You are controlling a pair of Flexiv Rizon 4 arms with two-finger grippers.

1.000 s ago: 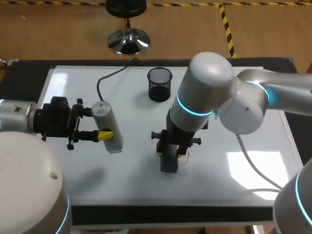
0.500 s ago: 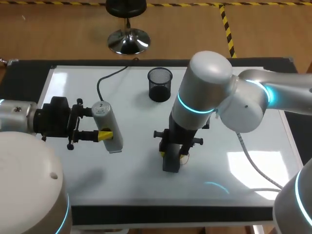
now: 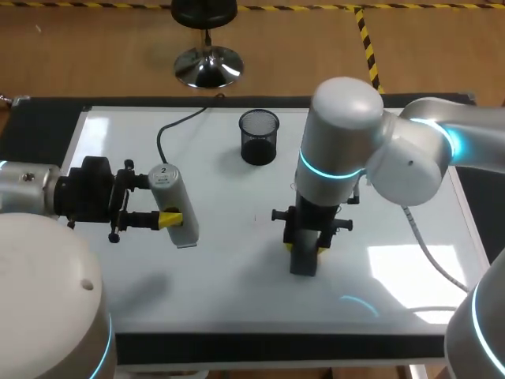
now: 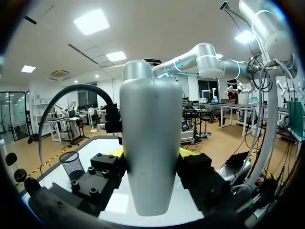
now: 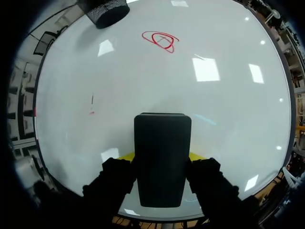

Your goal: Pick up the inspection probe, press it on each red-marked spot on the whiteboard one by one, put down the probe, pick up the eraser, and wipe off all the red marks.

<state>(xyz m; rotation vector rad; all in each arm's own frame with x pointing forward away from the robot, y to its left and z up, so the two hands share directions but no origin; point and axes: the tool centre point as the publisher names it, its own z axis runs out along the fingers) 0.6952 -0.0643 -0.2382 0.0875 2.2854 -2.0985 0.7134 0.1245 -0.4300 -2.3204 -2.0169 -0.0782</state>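
Well apart: mesh cup (image 3: 259, 136), eraser (image 5: 162, 155).

the right arm (image 3: 339, 142) has swung sideways toward the robot's right, a small shift at first and then a larger one. its claw (image 3: 304, 246) has carried the dark eraser (image 3: 304, 259) along the whiteboard (image 3: 221, 284), sliding it from near the board's middle to a spot further right. the small red mark that showed just beside the eraser's right edge a second ago is no longer seen in the head view; the eraser now sits over that place. a thin red streak (image 3: 255, 218), earlier hidden under the claw's side, has come into view on the bare board to the eraser's left.
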